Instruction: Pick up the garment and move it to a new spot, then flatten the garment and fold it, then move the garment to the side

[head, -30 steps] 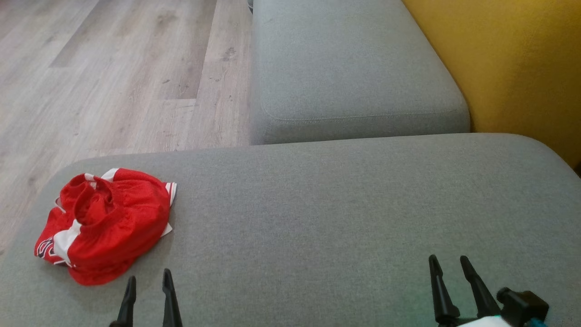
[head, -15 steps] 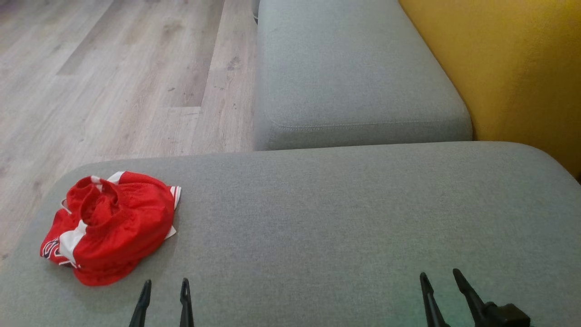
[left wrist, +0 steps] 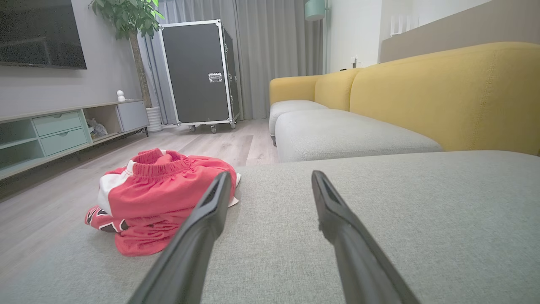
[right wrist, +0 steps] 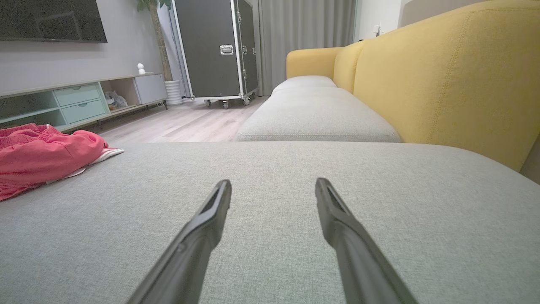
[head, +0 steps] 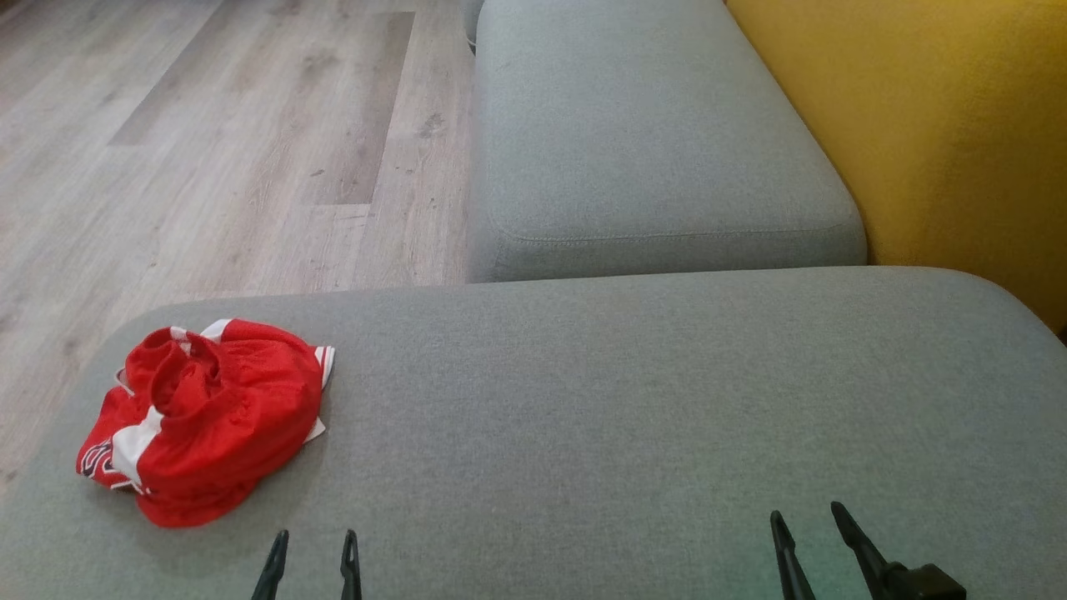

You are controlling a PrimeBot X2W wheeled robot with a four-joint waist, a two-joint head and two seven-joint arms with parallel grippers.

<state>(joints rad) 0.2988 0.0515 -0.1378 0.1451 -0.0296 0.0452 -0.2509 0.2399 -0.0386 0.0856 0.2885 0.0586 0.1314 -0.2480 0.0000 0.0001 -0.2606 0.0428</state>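
The garment (head: 204, 421) is sitting in a crumpled heap on the big grey seat cushion (head: 625, 400), way over at the cushion's left end and close to its far edge, where it drops off to the wood-look floor (head: 208, 150). The fabric is red and mesh-looking with white panels. There's a gathered elastic waistband bunched up on top and a bit of dark print at the near-left corner. It's all lumpy, nowhere near flat.

The left gripper (head: 316, 535) sits at the cushion's near edge, just right of the heap and not touching it. Its two long dark fingers are spread apart and empty, with only a short stretch of grey weave between them and the cloth. The right gripper (head: 805, 510) is at the near edge too, but well off toward the cushion's right end, also spread with nothing in it.

The cushion itself is tight woven cloth with rounded corners. A second grey cushion (head: 650, 142) butts up against its far edge, with a stitched seam along the front. A mustard yellow backrest (head: 934, 125) runs along the right side of both.

Across the floor beyond the cushion's far edge are a black flight case (left wrist: 198, 71) on wheels with metal trim, a low cabinet (left wrist: 59, 131) with mint drawers, a potted plant (left wrist: 126, 17), grey curtains (left wrist: 278, 50) and a dark TV (left wrist: 40, 33) on the wall.
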